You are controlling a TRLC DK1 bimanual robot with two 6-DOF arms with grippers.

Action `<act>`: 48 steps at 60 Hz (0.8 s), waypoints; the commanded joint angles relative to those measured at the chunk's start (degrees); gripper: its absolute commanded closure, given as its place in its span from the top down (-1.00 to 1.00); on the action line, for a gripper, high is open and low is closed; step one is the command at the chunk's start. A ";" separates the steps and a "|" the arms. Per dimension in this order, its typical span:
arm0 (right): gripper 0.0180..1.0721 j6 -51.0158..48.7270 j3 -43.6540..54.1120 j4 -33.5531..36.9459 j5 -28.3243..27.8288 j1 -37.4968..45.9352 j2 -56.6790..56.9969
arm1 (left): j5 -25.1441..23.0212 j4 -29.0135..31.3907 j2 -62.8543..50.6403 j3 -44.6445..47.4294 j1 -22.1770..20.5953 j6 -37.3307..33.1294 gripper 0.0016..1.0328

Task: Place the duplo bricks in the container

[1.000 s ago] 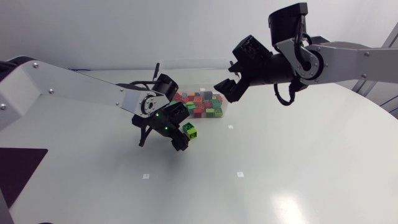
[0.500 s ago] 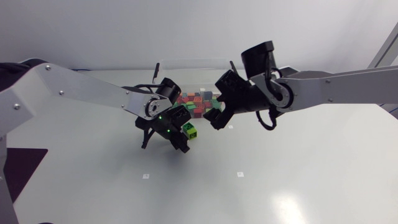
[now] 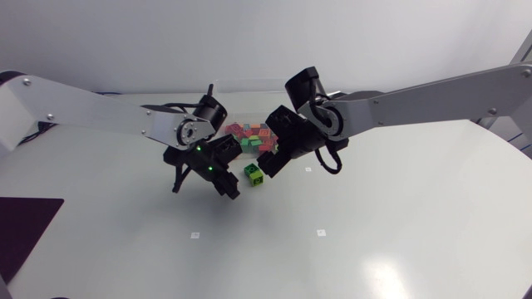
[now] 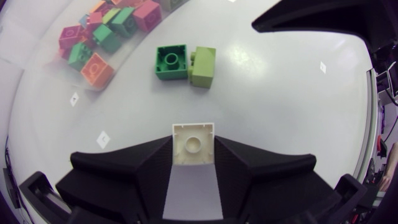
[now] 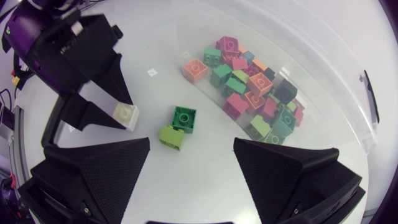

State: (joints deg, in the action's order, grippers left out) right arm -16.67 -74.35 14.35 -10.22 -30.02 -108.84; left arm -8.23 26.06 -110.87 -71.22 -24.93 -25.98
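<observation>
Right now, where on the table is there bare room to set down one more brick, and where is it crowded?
Bare: the stretch of table around the small white marks, away from the container. Crowded: beside the container, where two green bricks lie touching between the left gripper, shut on a white brick, and the open right gripper.

Surface [image 3: 399,216] pale grey-white with tiny white square marks [image 3: 321,232]. Left tool [image 4: 193,149] matte black, off-white brick [image 4: 193,140] in it. Right tool [image 5: 192,149] matte black. Loose: dark green brick [image 4: 171,61], lime brick [image 4: 203,66]. Container [image 5: 346,93] clear; pile [image 5: 255,87] red, pink, orange, green, black. Left arm [image 3: 91,112], right arm [image 3: 416,95] silver-grey, black joints.
</observation>
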 commanded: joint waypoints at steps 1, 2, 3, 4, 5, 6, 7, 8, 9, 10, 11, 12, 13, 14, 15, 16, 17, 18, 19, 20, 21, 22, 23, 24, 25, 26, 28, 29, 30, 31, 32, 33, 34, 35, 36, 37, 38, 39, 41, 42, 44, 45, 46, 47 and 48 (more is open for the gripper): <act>0.85 2.25 -2.21 1.65 0.37 -0.83 -2.96 | 0.41 0.65 4.26 1.70 1.46 -1.53 -0.47; 0.85 2.34 -2.38 1.73 0.37 -0.92 -3.14 | 0.41 0.65 4.79 1.79 1.64 -1.53 -0.47; 0.85 2.60 -2.56 1.82 0.46 -1.00 -3.40 | 0.41 0.65 5.22 1.96 1.81 -1.62 -0.47; 0.85 2.60 -2.73 2.00 0.46 -1.09 -3.66 | 0.41 0.65 5.66 2.05 2.08 -1.62 -0.47; 0.85 2.69 -3.00 2.17 0.55 -1.18 -3.93 | 0.41 0.65 6.28 2.31 2.25 -1.62 -0.47; 0.85 2.69 -3.17 2.26 0.73 -1.36 -4.28 | 0.41 0.65 6.81 2.40 2.43 -1.71 -0.47; 0.85 2.69 -3.26 2.35 0.81 -1.36 -4.54 | 0.41 0.65 7.16 2.49 2.69 -1.71 -0.47; 0.85 2.69 -3.44 2.53 0.90 -1.44 -4.72 | 0.41 0.65 7.69 2.67 2.96 -1.71 -0.47; 0.85 2.69 -3.70 2.79 1.08 -1.53 -5.07 | 0.41 0.65 8.13 2.75 3.22 -1.71 -0.47; 0.85 2.69 -3.96 3.05 1.17 -1.71 -5.33 | 0.41 0.65 8.48 2.84 3.39 -1.71 -0.47; 0.85 2.78 -4.32 3.40 1.25 -1.71 -5.60 | 0.41 0.65 8.92 2.93 3.66 -1.62 -0.47; 0.85 2.87 -4.49 3.58 1.25 -1.71 -5.77 | 0.41 0.65 9.36 2.93 3.83 -1.62 -0.47; 0.85 2.87 -4.76 3.84 1.25 -1.80 -6.04 | 0.41 0.65 9.71 3.02 4.10 -1.62 -0.47; 0.85 2.95 -5.37 4.55 1.25 -1.97 -6.48 | 0.41 0.65 10.50 3.11 4.71 -1.62 -0.47; 0.85 3.04 -5.72 4.90 1.25 -1.97 -6.65 | 0.32 0.65 10.76 3.11 4.98 -1.62 -0.47; 0.85 3.13 -6.07 5.16 1.34 -1.97 -6.83 | 0.32 0.65 11.03 3.11 5.24 -1.62 -0.47; 0.85 3.13 -6.34 5.43 1.34 -2.06 -7.00 | 0.32 0.65 11.29 3.11 5.33 -1.62 -0.47; 0.84 3.22 -6.51 5.60 1.34 -2.15 -7.18 | 0.32 0.65 11.73 3.11 5.94 -1.53 -0.47; 0.84 3.22 -6.86 6.04 1.43 -2.32 -7.44 | 0.23 0.57 12.17 3.11 6.38 -1.53 -0.47; 0.84 3.22 -7.13 6.31 1.43 -2.32 -7.53 | 0.14 0.57 12.34 3.11 6.65 -1.44 -0.47; 0.84 3.31 -7.39 6.48 1.52 -2.41 -7.71 | 0.06 0.57 12.61 3.11 6.82 -1.44 -0.47; 0.84 3.39 -7.57 6.48 1.52 -2.50 -7.97 | 0.06 0.57 13.22 3.11 7.44 -1.36 -0.47; 0.84 3.57 -7.83 6.66 1.69 -2.59 -8.23 | 0.06 0.57 13.57 3.11 7.79 -1.36 -0.47; 0.84 3.75 -8.10 6.74 1.78 -2.67 -8.41 | 0.06 0.57 13.84 3.11 8.23 -1.36 -0.47; 0.84 3.83 -8.36 7.01 1.78 -2.67 -8.67 | -0.03 0.57 14.10 3.11 8.49 -1.36 -0.47; 0.84 3.92 -8.53 7.18 1.78 -2.67 -8.85 | -0.03 0.48 14.28 3.11 8.67 -1.36 -0.47; 0.84 4.27 -9.24 7.71 1.78 -2.85 -9.55 | -0.12 0.48 14.72 3.02 9.28 -1.36 -0.47; 0.84 4.36 -9.41 7.80 1.78 -2.94 -9.90 | -0.65 0.48 15.33 2.93 9.90 -1.27 -0.47; 0.84 4.45 -9.59 7.80 1.78 -3.03 -10.08 | -0.82 0.48 15.51 2.93 10.07 -1.27 -0.47; 0.84 4.54 -9.76 7.89 1.78 -3.11 -10.43 | -1.09 0.48 15.95 2.93 10.51 -1.27 -0.47; 0.84 4.54 -9.85 7.89 1.78 -3.29 -10.69 | -1.18 0.48 16.12 2.93 10.69 -1.27 -0.47; 0.84 4.62 -10.03 7.98 1.78 -3.38 -10.87 | -1.44 0.48 16.39 2.84 11.13 -1.27 -0.47; 0.84 4.71 -10.20 8.06 1.78 -3.55 -11.13 | -1.61 0.48 16.74 2.75 11.39 -1.27 -0.47; 0.83 4.80 -10.47 8.24 1.78 -3.55 -11.49 | -1.70 0.48 17.00 2.75 11.66 -1.27 -0.47; 0.80 4.98 -10.73 8.59 1.78 -3.73 -11.93 | -1.70 0.48 17.44 2.58 12.01 -1.27 -0.47; 0.80 4.98 -10.91 8.59 1.78 -3.82 -12.19 | -1.70 0.48 17.71 2.58 12.36 -1.27 -0.47; 0.79 4.98 -11.00 8.68 1.78 -3.82 -12.28 | -1.70 0.48 17.88 2.49 12.62 -1.36 -0.47; 0.79 4.98 -11.08 8.85 1.78 -3.82 -12.45 | -1.88 0.48 18.06 2.40 12.80 -1.36 -0.47; 0.79 4.98 -11.43 9.21 1.78 -3.91 -12.80 | -2.41 0.48 18.58 2.23 13.24 -1.36 -0.47; 0.78 4.98 -11.61 9.38 1.78 -3.91 -13.07 | -2.67 0.48 18.76 2.23 13.50 -1.36 -0.47; 0.78 4.98 -11.96 9.56 1.78 -3.91 -13.42 | -3.20 0.48 19.20 2.05 14.03 -1.36 -0.47; 0.78 4.98 -12.05 9.56 1.78 -3.91 -13.60 | -3.46 0.48 19.46 2.05 14.29 -1.36 -0.47; 0.78 4.98 -12.31 9.65 1.78 -3.91 -13.77 | -3.55 0.48 19.81 2.05 14.38 -1.36 -0.47; 0.78 4.98 -12.40 9.73 1.78 -3.91 -13.95 | -3.55 0.48 19.90 1.96 14.56 -1.36 -0.47; 0.78 4.98 -12.58 9.91 1.78 -3.82 -14.12 | -3.55 0.48 20.08 1.96 14.56 -1.36 -0.47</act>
State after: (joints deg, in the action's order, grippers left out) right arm -13.19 -85.21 23.05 -8.71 -33.67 -120.92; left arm -10.98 26.09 -92.73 -69.73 -11.18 -27.00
